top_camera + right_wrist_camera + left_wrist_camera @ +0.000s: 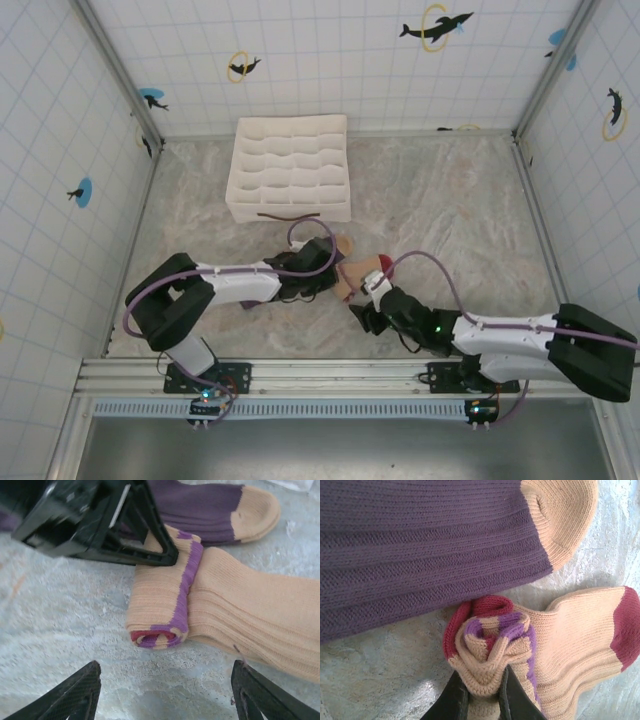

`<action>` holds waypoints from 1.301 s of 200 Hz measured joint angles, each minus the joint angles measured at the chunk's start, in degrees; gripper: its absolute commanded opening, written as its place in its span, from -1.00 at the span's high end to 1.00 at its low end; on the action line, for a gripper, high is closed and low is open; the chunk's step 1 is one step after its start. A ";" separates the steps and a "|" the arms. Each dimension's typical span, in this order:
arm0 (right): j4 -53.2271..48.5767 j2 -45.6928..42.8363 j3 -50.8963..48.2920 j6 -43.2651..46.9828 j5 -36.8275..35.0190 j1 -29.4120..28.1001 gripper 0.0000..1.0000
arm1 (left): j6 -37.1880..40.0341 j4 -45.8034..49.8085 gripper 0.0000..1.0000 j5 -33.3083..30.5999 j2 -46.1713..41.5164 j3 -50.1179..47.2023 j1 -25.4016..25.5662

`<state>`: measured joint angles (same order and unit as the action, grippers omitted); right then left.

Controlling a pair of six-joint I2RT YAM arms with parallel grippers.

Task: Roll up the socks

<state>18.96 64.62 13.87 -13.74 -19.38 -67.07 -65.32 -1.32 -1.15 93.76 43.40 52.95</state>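
Overhead, two arms reach in from the near edge of the marbled worktop (450, 200), and their two hands meet at two socks lying close together near its middle. The left hand (328, 277) comes in from the left and the right hand (362, 300) from the lower right. The purple sock (353, 267) points its tan toe away from the arms. The beige sock (372, 267) lies just beside it, its dark red toe to the right. One white gridded organiser box (290, 160) sits close behind the socks, toward the far wall.

From the left wrist, two dark fingers (455, 700) are clenched on the rolled striped cuff of the beige sock, pinching the fabric. The purple sock spreads flat across the top, and the beige foot runs off right to its red toe.

From the right wrist, the right hand's two fingers (65, 695) stand wide apart in the lower corners, released, with bare worktop between them. Beyond them the beige sock lies partly rolled from the cuff end, in one short roll edged by a purple stripe. The left hand's tip sits on the roll's far side, and the purple sock lies just behind.
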 measured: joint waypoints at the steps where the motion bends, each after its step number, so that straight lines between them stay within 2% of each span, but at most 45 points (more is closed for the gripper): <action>1: 0.11 0.22 0.00 0.37 -0.52 -0.44 -0.40 | -0.11 0.02 1.00 0.00 0.00 0.00 0.02; 42: 4.57 8.96 1.75 11.61 -12.24 -8.28 -0.39 | -1.88 -0.57 1.00 -0.42 -0.42 -0.81 1.20; 91: 13.70 18.58 4.57 18.84 -19.76 -9.84 -0.31 | -2.97 -1.38 1.00 -0.35 -1.20 -2.03 1.84; 153: 21.33 26.73 4.83 19.10 -18.21 -7.26 -0.17 | -4.37 -3.52 1.00 -0.22 -2.56 -4.39 2.14; 175: 22.47 28.02 5.29 18.40 -16.96 -7.06 -0.17 | -4.68 -3.54 1.00 -0.22 -2.64 -4.48 2.14; 192: 22.62 28.15 5.29 17.94 -16.20 -7.08 -0.30 | -5.07 -3.65 1.00 -0.20 -2.71 -4.61 2.14; 209: 22.82 28.15 5.29 17.11 -14.86 -6.75 -0.30 | -5.22 -3.65 1.00 -0.15 -2.91 -4.79 2.19; 232: 22.95 28.22 5.29 15.80 -13.44 -5.44 -0.15 | -5.27 -3.67 1.00 0.02 -3.02 -4.96 2.21; 260: 24.44 28.98 5.29 13.66 -11.41 -4.37 0.33 | -5.64 -4.37 1.00 0.00 -3.13 -5.46 2.19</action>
<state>43.40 93.60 19.16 -0.08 -30.79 -71.44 -70.96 -5.69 -1.15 90.63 37.93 55.13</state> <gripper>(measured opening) 0.435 0.117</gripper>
